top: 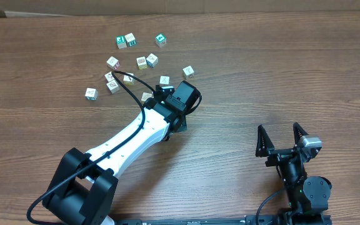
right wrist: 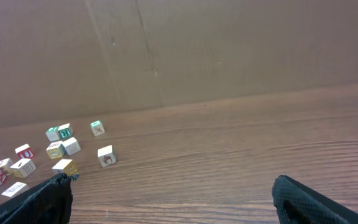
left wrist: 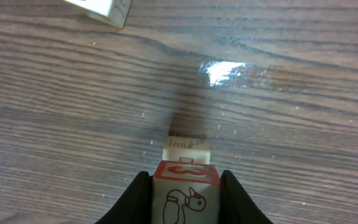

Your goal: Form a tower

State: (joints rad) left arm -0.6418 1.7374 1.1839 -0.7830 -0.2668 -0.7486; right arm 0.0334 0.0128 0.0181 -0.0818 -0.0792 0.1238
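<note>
- Wood-grain surface (top: 280, 69); cardboard wall (right wrist: 197, 50) behind.
- Your left claw (left wrist: 185, 177) pinches a red-printed cube (left wrist: 185, 198), picture upright, near a second cube (left wrist: 188, 147); loose cubes (top: 130, 40) lie scattered, some in pairs.
- Your right claw (top: 278, 127) is spread.

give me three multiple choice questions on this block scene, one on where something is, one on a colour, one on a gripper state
1. Where on the table do the loose cubes lie in the overhead view?
A) upper left
B) lower right
C) along the right edge

2. What colour is the border on the cube held in the left gripper?
A) blue
B) red
C) green

3. How is the right gripper?
A) open and empty
B) shut on a cube
C) shut on nothing

Answers:
1 A, the cubes are scattered in the upper left, around the end of the left arm.
2 B, the left wrist view shows red edging.
3 A, its fingers stand spread with bare wood between them.
</note>
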